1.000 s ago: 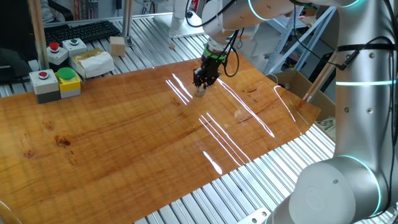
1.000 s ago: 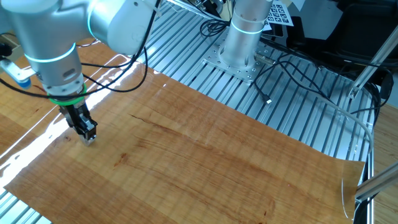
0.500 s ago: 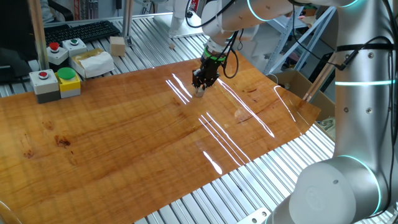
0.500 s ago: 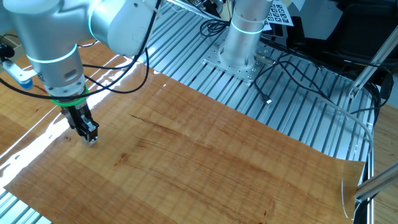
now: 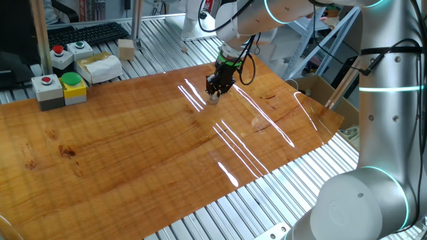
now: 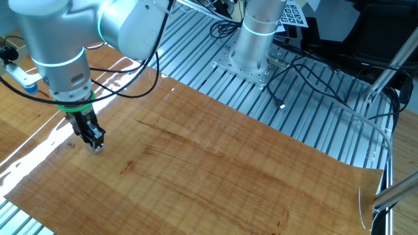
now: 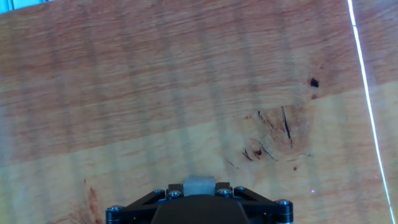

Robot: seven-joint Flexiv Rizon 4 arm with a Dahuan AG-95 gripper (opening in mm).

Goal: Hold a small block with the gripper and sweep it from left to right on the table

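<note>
We see the gripper [image 5: 214,95] clamped on the small block [image 5: 215,100], a pale cube pinched at the fingertips and pressed low against the table [image 5: 133,153], at its left part in one fixed view. We judge the low hold keeps the block rubbing the board for the sweep. In the hand view the block [image 7: 199,184] peeks above the black housing. Control boxes [image 5: 59,88] sit far left, well apart from the block.
</note>
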